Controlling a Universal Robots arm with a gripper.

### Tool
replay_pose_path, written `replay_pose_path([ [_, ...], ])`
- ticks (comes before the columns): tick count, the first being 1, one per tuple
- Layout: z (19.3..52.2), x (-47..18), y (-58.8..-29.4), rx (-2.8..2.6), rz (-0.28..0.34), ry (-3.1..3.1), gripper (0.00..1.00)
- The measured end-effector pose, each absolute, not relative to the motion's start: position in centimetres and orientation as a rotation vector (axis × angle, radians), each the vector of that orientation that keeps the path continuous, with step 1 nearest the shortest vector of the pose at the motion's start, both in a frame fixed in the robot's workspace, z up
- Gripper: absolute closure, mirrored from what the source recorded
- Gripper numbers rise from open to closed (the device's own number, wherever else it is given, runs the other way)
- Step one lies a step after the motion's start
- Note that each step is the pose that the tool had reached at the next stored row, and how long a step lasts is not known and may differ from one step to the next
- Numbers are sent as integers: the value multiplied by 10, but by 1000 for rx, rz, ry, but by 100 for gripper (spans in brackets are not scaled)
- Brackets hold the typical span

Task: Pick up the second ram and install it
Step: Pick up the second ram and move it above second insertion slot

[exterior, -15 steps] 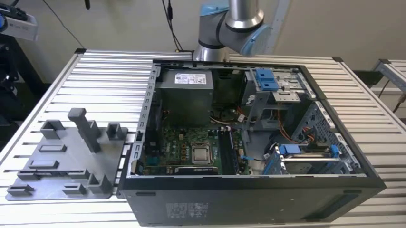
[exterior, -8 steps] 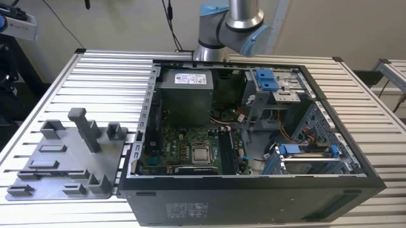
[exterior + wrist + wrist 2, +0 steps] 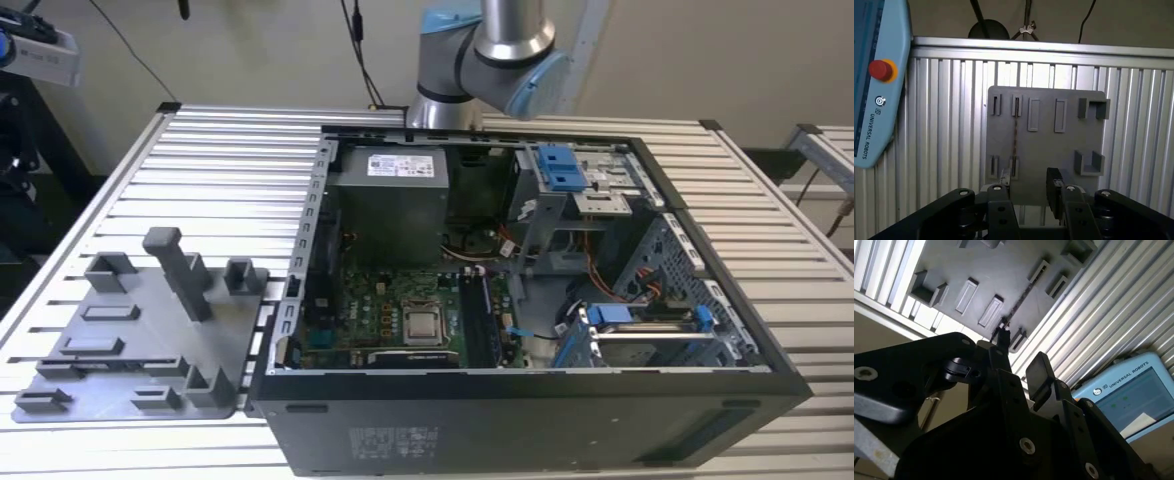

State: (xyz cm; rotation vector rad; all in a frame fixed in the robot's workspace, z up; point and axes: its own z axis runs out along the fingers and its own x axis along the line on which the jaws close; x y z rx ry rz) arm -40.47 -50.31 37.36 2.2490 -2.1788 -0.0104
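We spot the second ram standing on edge in a slot of the gray tray on the ribbed counter. The gripper hangs over the tray, spread and empty. Nothing lifted yet, so pickup and install remain.

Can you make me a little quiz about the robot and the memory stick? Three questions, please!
1. True or false: the gripper is already holding the second ram.
2. Pick one. Where is the second ram?
A. Plugged into the computer
B. Standing on edge in a slot of the grey holder plate
C. Lying flat on the metal table
3. Fill the gap: in both wrist views the gripper is ____ (open or shut), hanging above the plate.

Key: 1 false; 2 B; 3 open.
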Motion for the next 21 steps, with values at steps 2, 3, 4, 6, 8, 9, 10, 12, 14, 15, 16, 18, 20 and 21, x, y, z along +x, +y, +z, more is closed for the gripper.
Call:
replay_pose_path([
  [2, 373, -405, -503, 2255, -21, -2184, 58],
  [3, 372, -405, -503, 2258, -29, -2188, 58],
  [4, 372, -406, -503, 2260, -34, -2191, 58],
  [6, 370, -406, -503, 2257, -37, -2196, 58],
  [8, 368, -405, -503, 2250, -41, -2197, 58],
  [9, 368, -406, -503, 2248, -42, -2196, 58],
  [10, 367, -406, -503, 2246, -44, -2194, 58],
  [12, 364, -406, -503, 2246, -44, -2194, 58],
  [14, 360, -406, -503, 2243, -44, -2196, 58],
  [15, 359, -406, -503, 2241, -44, -2198, 58],
  [16, 357, -406, -504, 2239, -44, -2201, 58],
  [18, 354, -406, -504, 2236, -44, -2203, 58],
  [20, 351, -406, -504, 2236, -44, -2204, 58],
  [21, 350, -406, -504, 2236, -44, -2204, 58],
])
